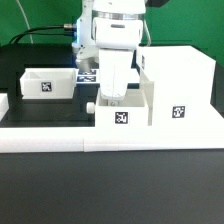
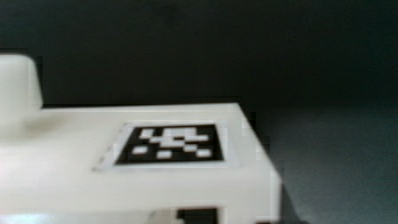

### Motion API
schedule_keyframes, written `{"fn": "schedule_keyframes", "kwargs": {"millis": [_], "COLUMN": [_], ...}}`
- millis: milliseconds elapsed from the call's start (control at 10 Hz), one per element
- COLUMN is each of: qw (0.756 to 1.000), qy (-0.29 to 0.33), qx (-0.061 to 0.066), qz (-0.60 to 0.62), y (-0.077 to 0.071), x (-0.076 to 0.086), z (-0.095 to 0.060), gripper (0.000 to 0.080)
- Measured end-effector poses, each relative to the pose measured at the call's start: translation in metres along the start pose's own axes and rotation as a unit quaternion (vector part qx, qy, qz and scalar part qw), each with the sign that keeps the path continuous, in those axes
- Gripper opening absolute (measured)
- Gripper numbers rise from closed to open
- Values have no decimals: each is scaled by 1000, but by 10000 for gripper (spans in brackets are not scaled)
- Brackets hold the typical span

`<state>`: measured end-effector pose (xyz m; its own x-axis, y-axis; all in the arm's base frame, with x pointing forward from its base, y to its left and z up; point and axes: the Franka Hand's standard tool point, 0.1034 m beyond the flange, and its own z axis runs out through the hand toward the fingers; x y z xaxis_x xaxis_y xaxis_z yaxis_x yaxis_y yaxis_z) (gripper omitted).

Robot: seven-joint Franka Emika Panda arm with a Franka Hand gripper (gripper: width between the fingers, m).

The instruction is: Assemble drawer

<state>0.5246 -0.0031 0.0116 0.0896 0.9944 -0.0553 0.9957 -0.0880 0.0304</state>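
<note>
The drawer shell [image 1: 182, 85], a tall white hollow box, stands on the black counter [image 1: 45, 112] toward the exterior view's right, with a square tag [image 1: 179, 112] low on its near face. Just beside the shell, on the side toward the exterior view's left, sits a small open-top tray [image 1: 136, 112]. It seems to touch the shell's wall, though the seam is too small to judge. This tray carries a tag [image 1: 121, 118] on its front wall and a small knob [image 1: 91, 105] on the side away from the shell.

The white arm [image 1: 112, 35] reaches down from above over this tray, and its lower end dips to the tray's rim. The jaws are hidden behind the arm's body and the tray wall, so I cannot tell whether they stand wide, narrow or closed on anything.

A second tray [image 1: 30, 85] lies well apart from the shell, beyond the first tray, with its own tag [image 1: 45, 87]. A long low white rail [image 1: 60, 135] runs along the counter in front of the shell and both trays.

The wrist view is blurred: it shows a flat white surface [image 2: 71, 140] bearing a tag [image 2: 173, 143], dark counter beyond it, and a rounded white shape [image 2: 15, 85] at one edge that I cannot identify.
</note>
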Motion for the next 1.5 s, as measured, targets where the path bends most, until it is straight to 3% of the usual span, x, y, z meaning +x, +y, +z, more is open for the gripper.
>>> {"fn": "schedule_keyframes", "kwargs": {"millis": [400,1500], "qw": [1000,1000], "qy": [-3,-7], "qx": [2,3], "qz": [-17,-5], "y": [-2,-2], "x": [8,8], "z": [-1,0], "gripper": [41,41]}}
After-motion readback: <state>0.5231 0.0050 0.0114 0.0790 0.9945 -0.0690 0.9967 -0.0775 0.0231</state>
